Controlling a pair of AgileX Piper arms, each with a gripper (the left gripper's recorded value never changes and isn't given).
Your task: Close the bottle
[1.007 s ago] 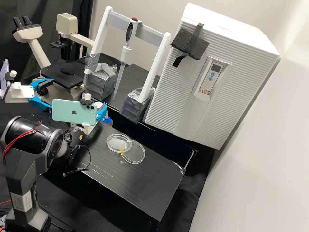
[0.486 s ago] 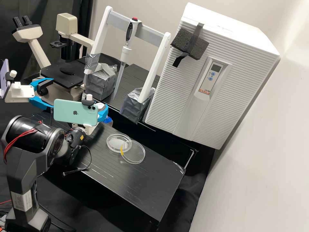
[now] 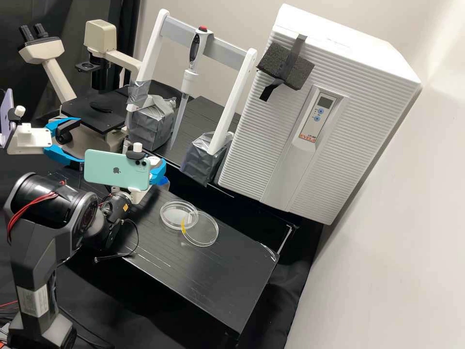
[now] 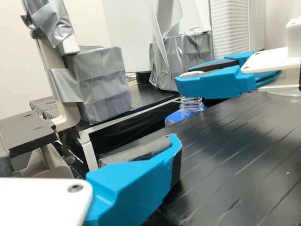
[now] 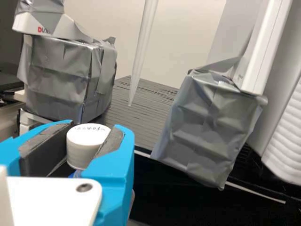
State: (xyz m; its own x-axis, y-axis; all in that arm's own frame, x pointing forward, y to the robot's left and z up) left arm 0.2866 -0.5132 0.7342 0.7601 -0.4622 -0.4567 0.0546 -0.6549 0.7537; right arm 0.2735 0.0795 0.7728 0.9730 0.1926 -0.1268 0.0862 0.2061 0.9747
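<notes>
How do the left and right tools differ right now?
The right tool is shut on the white cap; the left tool is open and empty. The right tool hovers just over the open bottle; the left tool stands back from it. Both are the same blue-and-white build.

Bottle (image 4: 190, 104) (lower body) behind bench (image 4: 244, 141)
</notes>
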